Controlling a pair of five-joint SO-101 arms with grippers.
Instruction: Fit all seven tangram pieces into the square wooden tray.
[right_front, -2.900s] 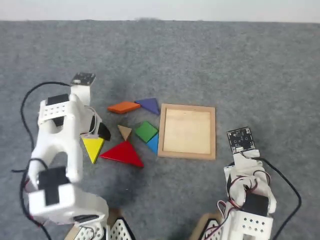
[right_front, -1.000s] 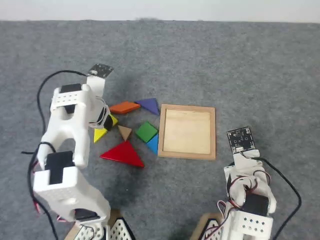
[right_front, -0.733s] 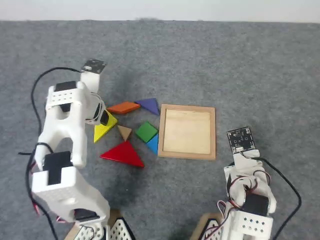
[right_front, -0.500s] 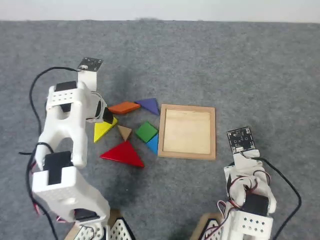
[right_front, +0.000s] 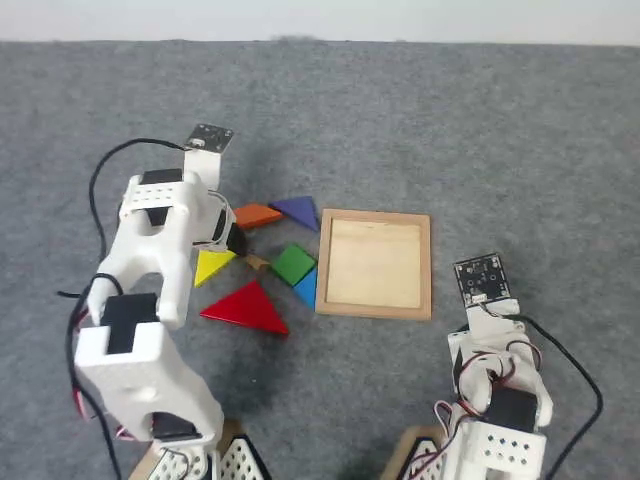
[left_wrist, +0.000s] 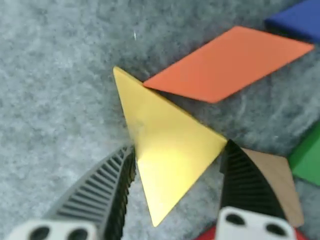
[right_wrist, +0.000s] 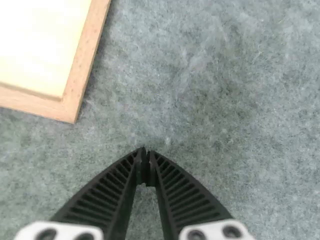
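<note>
My left gripper (left_wrist: 179, 150) is shut on the yellow triangle (left_wrist: 167, 150), one finger on each of two edges. From above, the yellow triangle (right_front: 211, 266) sits under the left arm's wrist, just below the orange parallelogram (right_front: 256, 214). The tan triangle (left_wrist: 275, 182) lies right beside one finger. Purple triangle (right_front: 298, 209), green square (right_front: 292, 262), blue triangle (right_front: 306, 287) and red triangle (right_front: 245, 306) lie left of the square wooden tray (right_front: 374, 216), which holds nothing. My right gripper (right_wrist: 146, 156) is shut on nothing, low over the carpet near the tray's corner (right_wrist: 80, 80).
Grey carpet covers the table, with open room right of the tray and along the far side. The right arm (right_front: 495, 390) stands at the front right. A black cable (right_front: 100, 200) loops off the left arm.
The left arm has swung right towards the tray with the yellow triangle, which now lies closer to the orange and tan pieces. The right arm has kept still.
</note>
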